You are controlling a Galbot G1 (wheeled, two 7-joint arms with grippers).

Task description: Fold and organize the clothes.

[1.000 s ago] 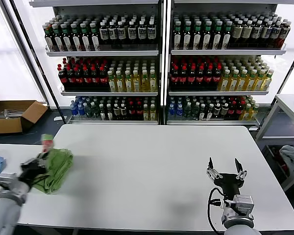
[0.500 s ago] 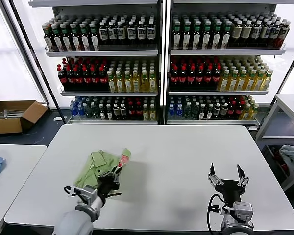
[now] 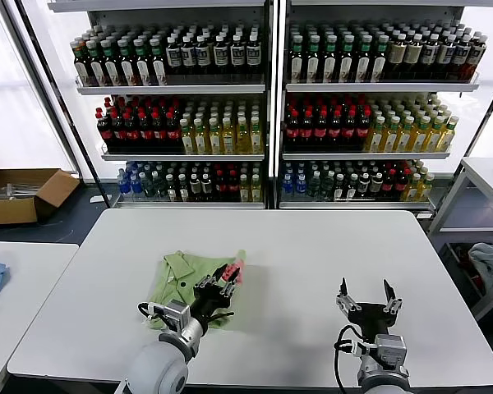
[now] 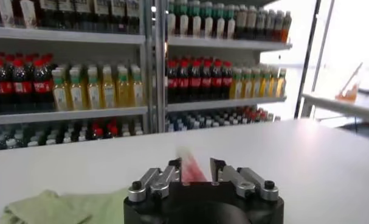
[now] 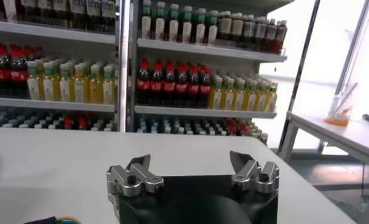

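My left claw [image 3: 223, 281], part-spread around a fold of the polo shirt [image 3: 185, 283], hovers mid-table; my right claw [image 3: 366, 300] waits spread, well apart.

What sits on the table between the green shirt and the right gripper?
Nothing: the head view shows only bare white table between the green shirt and the right gripper.

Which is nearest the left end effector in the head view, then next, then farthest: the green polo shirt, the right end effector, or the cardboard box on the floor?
Measured from the left end effector:
1. The green polo shirt, directly under and around it on the table.
2. The right end effector, across the table on the robot's right.
3. The cardboard box, on the floor beyond the table's far left corner.
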